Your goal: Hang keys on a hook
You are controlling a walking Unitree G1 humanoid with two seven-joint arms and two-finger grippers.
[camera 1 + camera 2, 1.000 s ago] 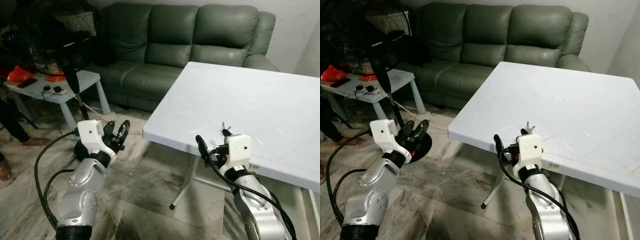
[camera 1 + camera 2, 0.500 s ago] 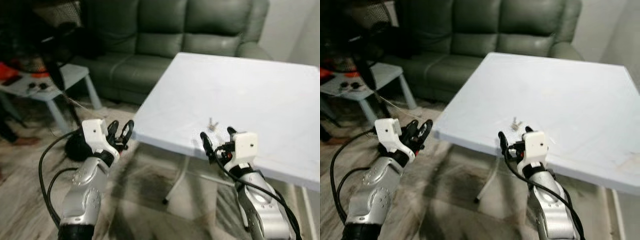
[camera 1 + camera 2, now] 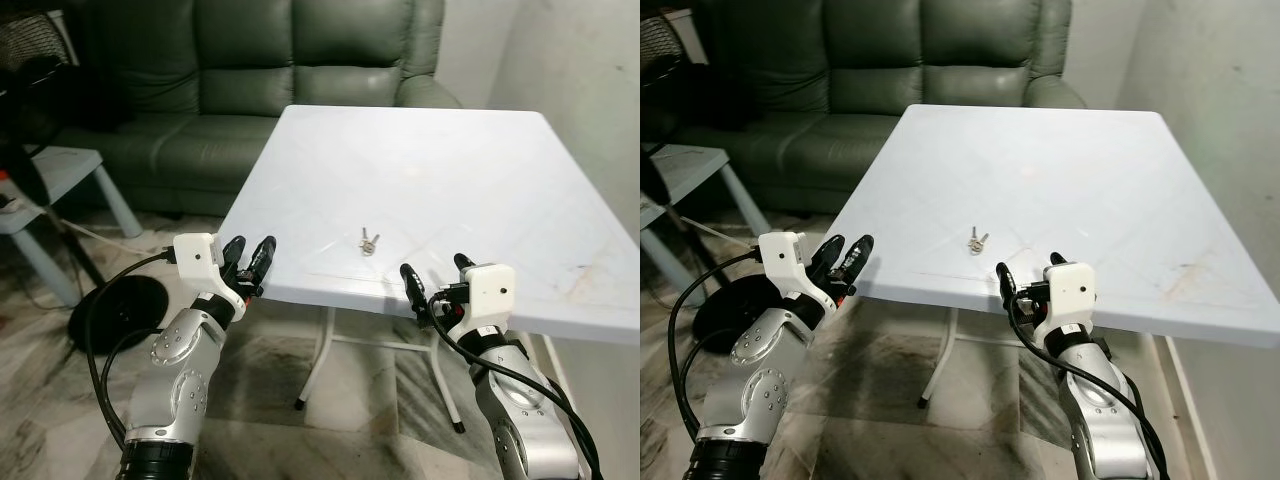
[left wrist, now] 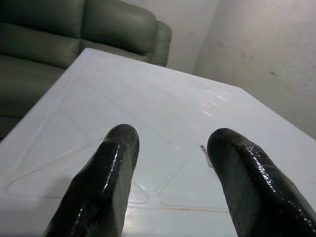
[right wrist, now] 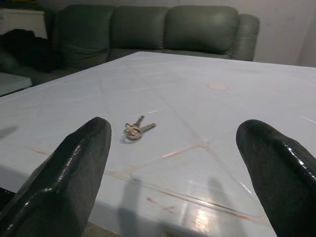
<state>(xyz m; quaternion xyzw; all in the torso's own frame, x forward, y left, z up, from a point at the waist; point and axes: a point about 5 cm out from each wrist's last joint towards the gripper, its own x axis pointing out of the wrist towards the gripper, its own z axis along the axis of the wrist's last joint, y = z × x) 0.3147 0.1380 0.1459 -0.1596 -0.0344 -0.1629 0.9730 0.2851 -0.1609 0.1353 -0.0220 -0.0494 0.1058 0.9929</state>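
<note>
Two keys (image 3: 369,240) on one small ring lie flat on the white table (image 3: 480,170), near its front edge and well apart from both of my end effectors. My right end effector (image 3: 432,282) hovers at the table's front edge, just short of the keys, its two black fingers spread wide and holding nothing; in the right wrist view the keys (image 5: 137,129) sit between the fingertips (image 5: 74,163), farther out on the tabletop. My left end effector (image 3: 250,259) is raised beside the table's front left corner, its fingers (image 4: 103,177) parted and empty, pointing across the tabletop. A faint round mark (image 3: 400,116) shows on the table's far half, and light scuff lines cross the surface. Behind the table stands a dark green leather sofa (image 3: 270,60). A pale side table (image 3: 50,180) and the black round base of a fan (image 3: 120,305) stand on the marbled floor (image 3: 340,420) to my left.
</note>
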